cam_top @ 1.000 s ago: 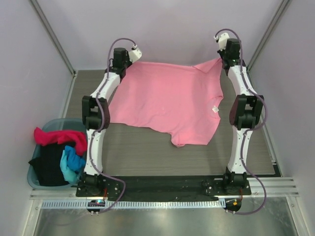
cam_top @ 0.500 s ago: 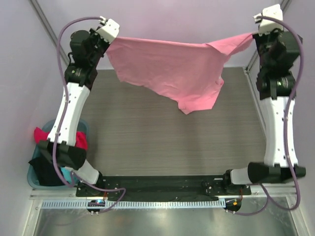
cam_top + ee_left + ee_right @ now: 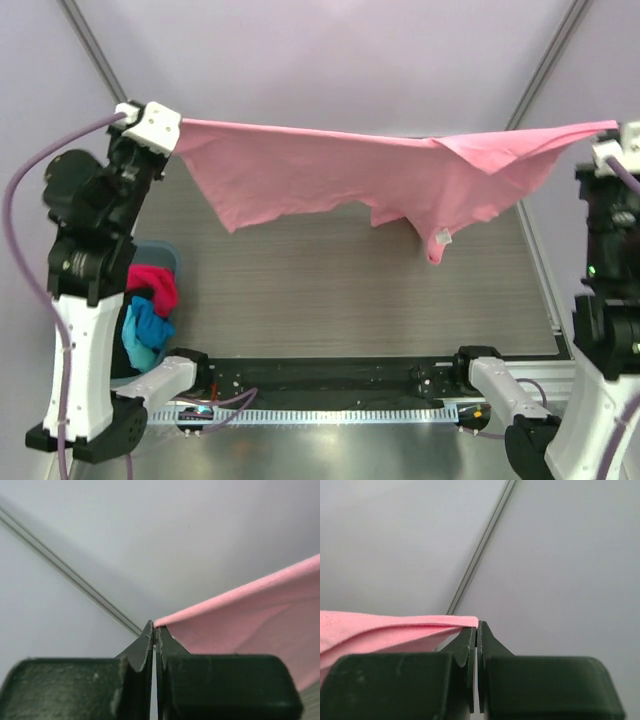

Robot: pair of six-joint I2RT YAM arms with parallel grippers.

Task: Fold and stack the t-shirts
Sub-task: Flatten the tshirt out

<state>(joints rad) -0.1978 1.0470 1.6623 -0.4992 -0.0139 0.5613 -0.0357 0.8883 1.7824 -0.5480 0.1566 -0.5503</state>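
The large light pink t-shirt (image 3: 340, 175) hangs stretched in the air between both raised arms, well above the table, its small white label (image 3: 441, 238) dangling at the lowest point. My left gripper (image 3: 182, 125) is shut on the shirt's left corner; in the left wrist view (image 3: 155, 630) the pink cloth (image 3: 250, 620) runs off to the right. My right gripper (image 3: 610, 130) is shut on the right corner; in the right wrist view (image 3: 477, 628) the cloth (image 3: 385, 627) runs off to the left. Magenta (image 3: 155, 283), black and bright blue (image 3: 145, 330) shirts lie in the basket.
The teal plastic basket (image 3: 178, 258) stands at the left, mostly hidden behind my left arm. The grey table (image 3: 340, 300) lies under the hanging shirt. Metal frame posts (image 3: 90, 45) rise at the back corners.
Both arms have lifted higher and swung outward, raising the pink shirt off the table and pulling it taut into a wide span. Both grippers kept their hold.
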